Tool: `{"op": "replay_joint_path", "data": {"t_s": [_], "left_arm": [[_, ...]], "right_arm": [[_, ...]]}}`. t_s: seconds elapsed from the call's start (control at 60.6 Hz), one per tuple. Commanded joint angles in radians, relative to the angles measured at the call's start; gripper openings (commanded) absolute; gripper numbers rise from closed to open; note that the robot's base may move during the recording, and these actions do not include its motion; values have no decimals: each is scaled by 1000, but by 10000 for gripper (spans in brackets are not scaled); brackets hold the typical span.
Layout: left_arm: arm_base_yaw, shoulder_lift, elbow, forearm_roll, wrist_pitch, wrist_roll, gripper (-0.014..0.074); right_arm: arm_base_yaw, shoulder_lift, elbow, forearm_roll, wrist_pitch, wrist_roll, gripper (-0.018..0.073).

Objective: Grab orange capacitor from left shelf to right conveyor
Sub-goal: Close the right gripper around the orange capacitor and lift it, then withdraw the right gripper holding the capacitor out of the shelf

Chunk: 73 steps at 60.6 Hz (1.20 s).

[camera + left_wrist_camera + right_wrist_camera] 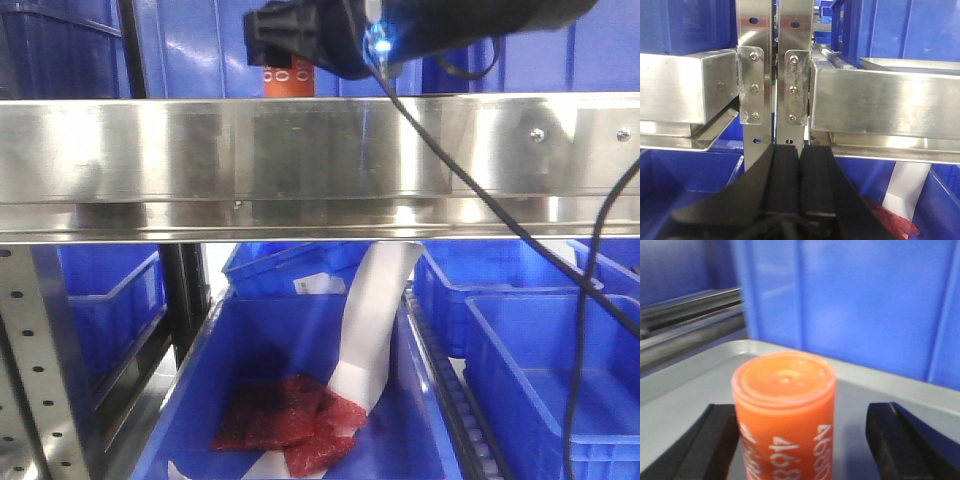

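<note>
Two wide-apart right tool fingers (pixel 900 440) beside upright orange capacitor (pixel 784 410), unequal gaps.

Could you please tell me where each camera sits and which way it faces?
Front view: stands before the left shelf, facing its rail head-on; the right arm crosses the top.
Left wrist: behind the left gripper, which is shut, facing the shelf uprights.
Right wrist: behind the right gripper, open on either side of the orange capacitor.
Shared: the front and right wrist views both show the capacitor.
</note>
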Motion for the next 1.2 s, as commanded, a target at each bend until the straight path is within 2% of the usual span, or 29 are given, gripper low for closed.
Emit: {"op": "replay_joint_path", "data": {"t_s": [0.0,0.116,0.182,0.264,0.396,0.495,0.858,1.007,1.188], "left_arm": [[3,-11,-5,-2,-87,-2,-127],[3,-11,-5,-2,-87,-2,-127],[3,-11,-5,-2,-87,-2,-127],[3,-11,-5,-2,-87,-2,-127],[3,-11,-5,-2,-87,-2,-127],[3,-11,-5,-2,-87,-2,-127],[3,-11,-5,-2,-87,-2,-127],[3,-11,-5,-2,-87,-2,-127],[3,-11,-5,-2,-87,-2,-127]], "right_arm": [[-8,-29,-57,-9,-123,1,610],[-5,-15,-70,-13,-136,13,608],[-5,-14,-70,-13,-140,13,568],[-5,-14,-70,-13,-134,13,447],[-5,-15,-70,-25,-125,13,180],[-5,-40,-70,-37,-91,13,80],[-28,-345,-18,-127,172,13,66],[-81,-518,150,-127,179,13,66],[-189,-769,413,-127,215,13,66]]}}
